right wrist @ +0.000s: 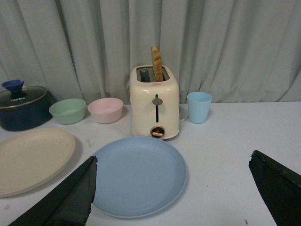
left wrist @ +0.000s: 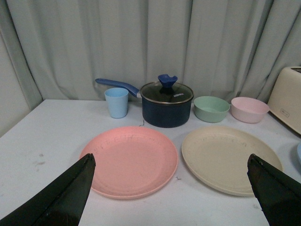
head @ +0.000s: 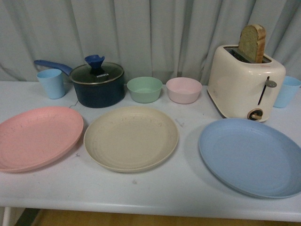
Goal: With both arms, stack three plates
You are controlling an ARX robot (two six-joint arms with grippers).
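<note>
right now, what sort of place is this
Probably a kitchen-style test setup: a toaster holding bread, a lidded pot and plates on a white table, with a plain curtain behind.

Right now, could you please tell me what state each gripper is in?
Left gripper: open, fingers spread wide, holding nothing.
Right gripper: open, fingers spread wide, holding nothing.

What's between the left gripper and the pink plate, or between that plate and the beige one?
Nothing visible. The open left gripper faces the pink plate over bare table. The beige plate lies beside it, with only a bare strip between. The pot and blue cup stand behind both.
</note>
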